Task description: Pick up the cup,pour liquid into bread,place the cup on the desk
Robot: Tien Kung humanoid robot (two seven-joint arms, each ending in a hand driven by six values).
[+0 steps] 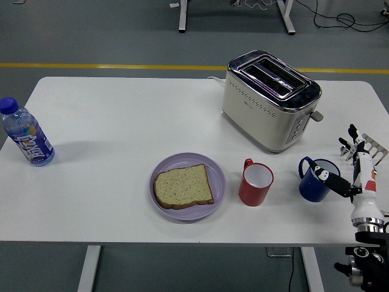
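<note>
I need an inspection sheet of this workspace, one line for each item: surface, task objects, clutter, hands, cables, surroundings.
Surface: white table, no spills seen.
Job's things: red cup upright right of the purple plate; one bread slice lies on the plate. Blue cup upright near the right edge.
Clutter: toaster at back, slots empty; water bottle at left edge; metal rack at right edge.
Hands: right hand open beside the blue cup, thumb at its rim, holding nothing. Left hand nothing seen.
Cables: black cables on the floor, far right.
Surroundings: grey floor, yellow line, table legs beyond.
</note>
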